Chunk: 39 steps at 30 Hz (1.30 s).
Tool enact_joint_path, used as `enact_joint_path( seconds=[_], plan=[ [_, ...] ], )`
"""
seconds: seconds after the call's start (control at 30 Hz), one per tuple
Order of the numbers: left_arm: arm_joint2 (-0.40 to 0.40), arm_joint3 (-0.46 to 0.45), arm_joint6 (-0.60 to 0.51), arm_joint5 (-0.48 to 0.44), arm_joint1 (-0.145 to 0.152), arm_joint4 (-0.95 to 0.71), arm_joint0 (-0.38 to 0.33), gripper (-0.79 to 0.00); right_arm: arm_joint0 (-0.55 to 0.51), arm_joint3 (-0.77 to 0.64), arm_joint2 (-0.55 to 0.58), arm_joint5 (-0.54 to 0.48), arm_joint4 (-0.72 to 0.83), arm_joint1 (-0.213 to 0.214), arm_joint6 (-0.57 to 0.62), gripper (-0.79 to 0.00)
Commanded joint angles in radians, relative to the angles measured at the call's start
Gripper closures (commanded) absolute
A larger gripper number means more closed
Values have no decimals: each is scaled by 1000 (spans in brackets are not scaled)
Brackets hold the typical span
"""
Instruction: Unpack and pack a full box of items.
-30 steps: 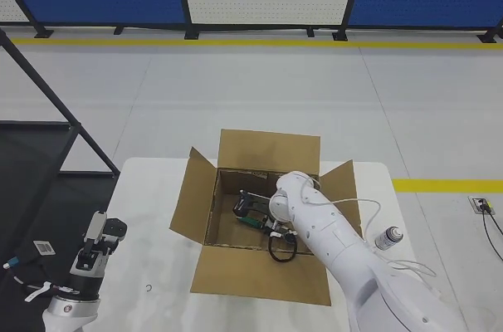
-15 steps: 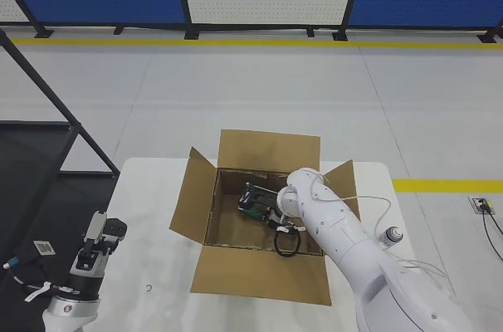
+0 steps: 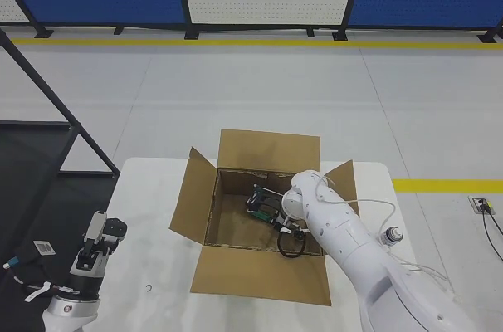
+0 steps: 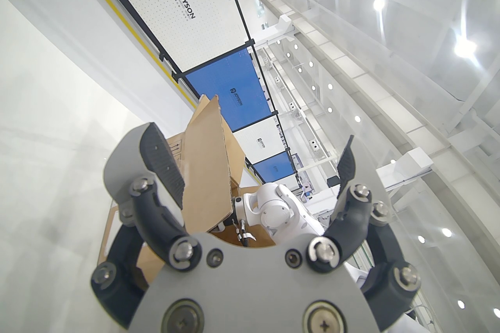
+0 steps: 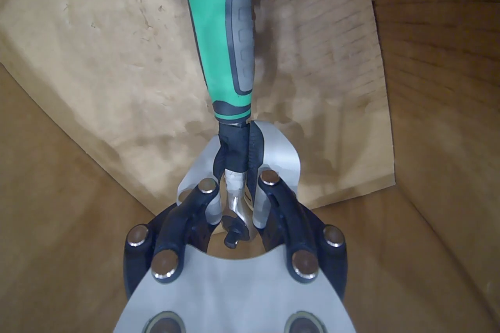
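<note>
An open cardboard box [image 3: 268, 151] stands in the middle of the white table [image 3: 152, 207]. Inside it my right gripper [image 3: 266, 212] is shut on the metal neck of a ratchet wrench with a green handle [image 3: 255, 207]. In the right wrist view the wrench [image 5: 220, 18] points away from the right gripper [image 5: 236, 145], above the box's brown floor and wall. My left gripper [image 3: 100, 227] sits at the table's left edge, well clear of the box. It is open and holds nothing [image 4: 250, 151]; beyond it I see a box flap [image 4: 205, 162].
A black cable loop [image 3: 289, 246] hangs at my right wrist. A small dark-capped can [image 3: 388, 238] stands on the table to the right of the box. A tiny ring [image 3: 148, 288] lies on the table front left. A black frame [image 3: 69, 124] stands to the left.
My right gripper has shifted toward the right side of the box, carrying the green-handled wrench with it. The left arm has stayed still.
</note>
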Motion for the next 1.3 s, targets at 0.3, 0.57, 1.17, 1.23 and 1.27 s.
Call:
enact_joint_path(
  seconds=[0.3,0.57,1.17,1.23,1.27],
  plan=[
    [0,0,0,0,0,0,0,-785,-14,-35,11,25,-10,7,19,-299],
    [0,0,0,0,0,0,0,-785,-16,-43,20,41,-16,10,3,-283],
    [0,0,0,0,0,0,0,-785,-28,-53,29,67,-32,4,46,-256],
    [0,0,0,0,0,0,0,-785,-28,-51,29,67,-32,2,54,-194],
    [0,0,0,0,0,0,0,-785,-28,-50,30,68,-32,1,56,-182]
  ],
)
